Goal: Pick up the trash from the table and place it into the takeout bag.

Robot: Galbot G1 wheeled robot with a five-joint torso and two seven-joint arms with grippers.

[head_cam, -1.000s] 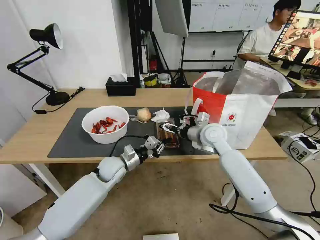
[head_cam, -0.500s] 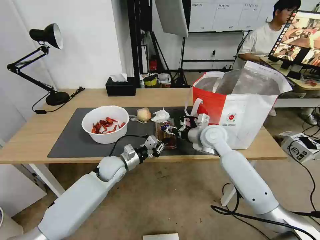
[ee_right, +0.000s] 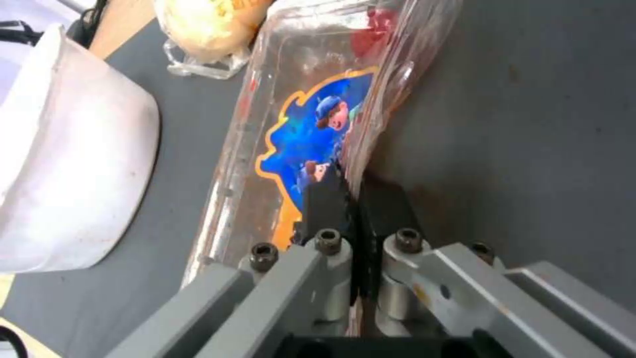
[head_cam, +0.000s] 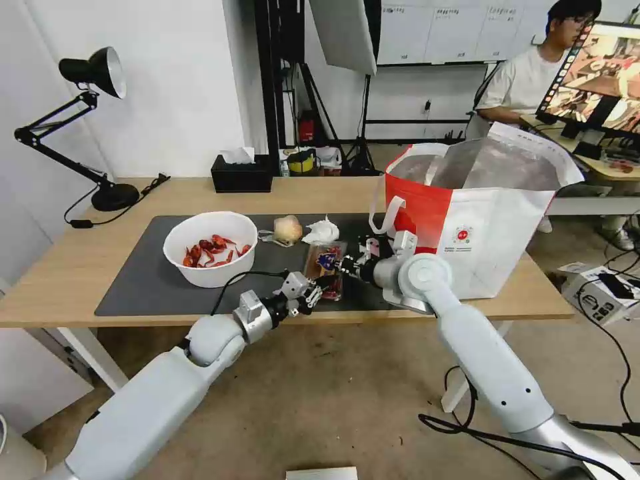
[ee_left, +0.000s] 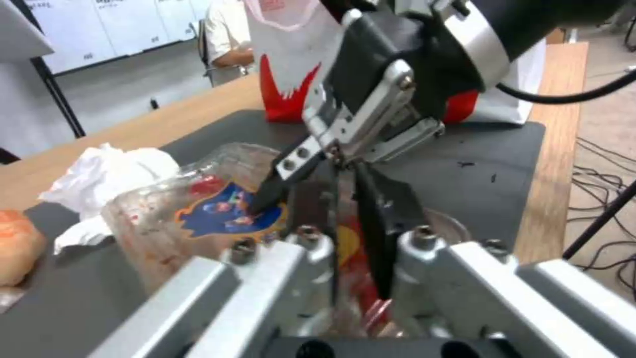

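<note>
At the clear plastic tray, the two end effectors met near the front edge of the bench in the head view: the right end effector pinched the tray's right edge while the left end effector was opening beside its near edge, and the tray stood tilted up on the dark grey mat. To the left sat the white bowl of red shells; beyond the tray lay the beige lump and the crumpled tissue side by side. The takeout bag stood open at the right end of the bench, just beside the right arm. A black tissue box and a desk lamp stood along the far side. In the left wrist view, the left end effector had its dark fingers slightly open beside the tray, with the right end effector clamping the same tray from the far side, the tissue beyond. In the right wrist view, the right end effector had its fingers closed together on the tray's thin rim, beside the blue cartoon sticker, with the bowl near.
</note>
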